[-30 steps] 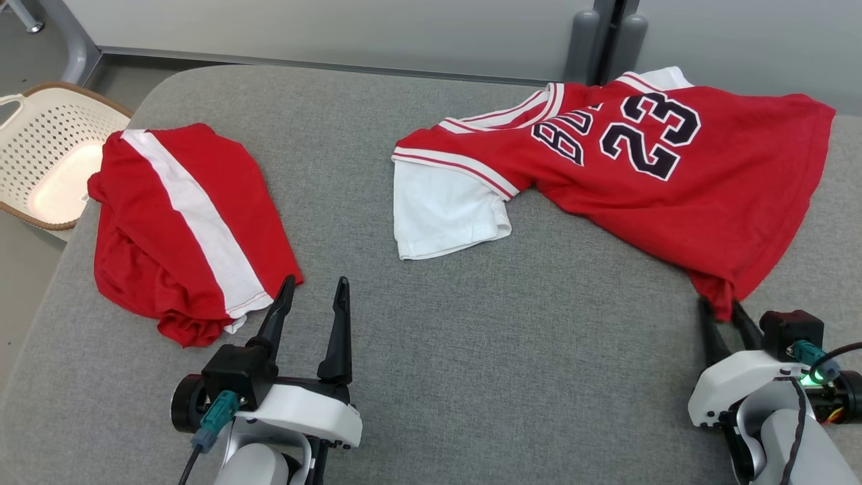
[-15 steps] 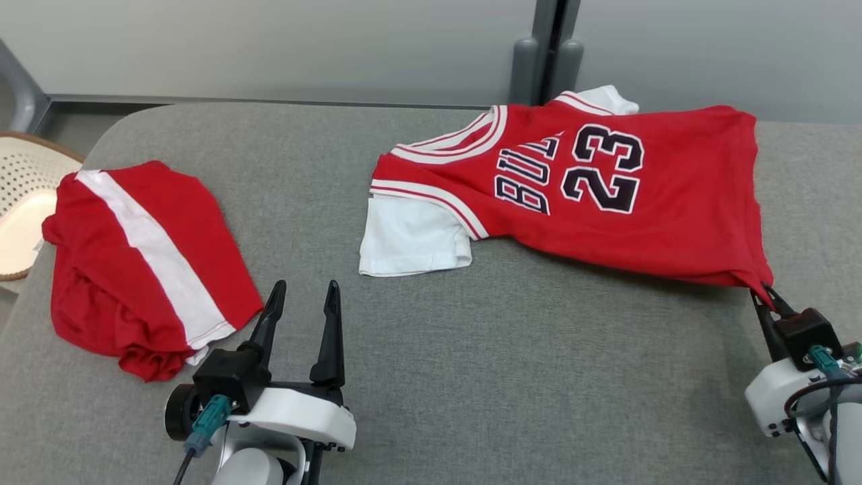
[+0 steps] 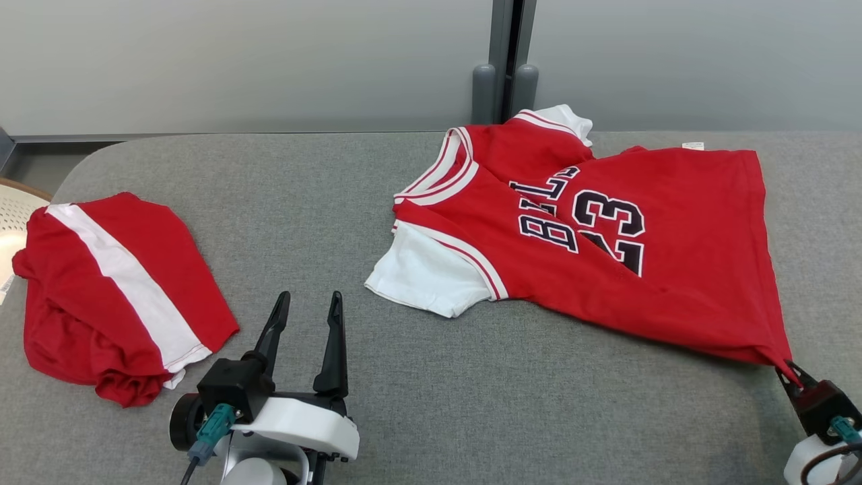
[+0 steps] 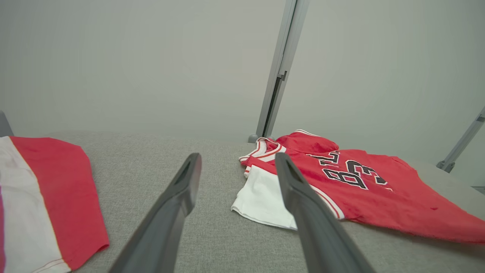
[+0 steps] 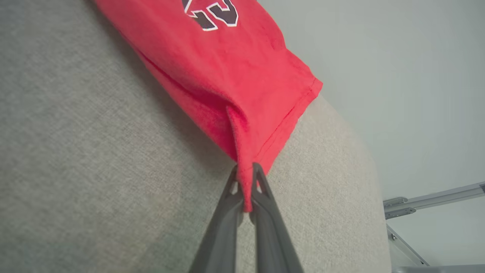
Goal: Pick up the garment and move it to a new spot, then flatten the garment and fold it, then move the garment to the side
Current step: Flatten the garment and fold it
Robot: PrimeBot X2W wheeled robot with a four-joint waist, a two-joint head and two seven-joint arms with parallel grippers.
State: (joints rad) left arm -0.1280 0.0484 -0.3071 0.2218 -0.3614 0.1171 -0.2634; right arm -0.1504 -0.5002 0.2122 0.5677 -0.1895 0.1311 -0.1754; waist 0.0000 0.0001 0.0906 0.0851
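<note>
item: red jersey (image 3: 680,296), front print.
- number (image 3: 609,219): "23", black digits with white outline; the lower digit edge is lost in a crease.
- lettering (image 3: 547,214) beside the number, same style: "b", then "l", "l"; the rest is hidden in a fold.
- small white tag (image 3: 692,145) at the hem: print too small to read.

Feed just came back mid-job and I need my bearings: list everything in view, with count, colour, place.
jersey: one, red with white sleeves, table's right half
striped garment: one, red with white stripe, table's left end
table: one, grey fabric, under both garments
basket: one, cream, past the table's left edge
post: one, grey, behind the table
left gripper: one, dark fingers, open, empty, near striped garment
right gripper: one, dark fingers, shut on jersey's near corner
</note>
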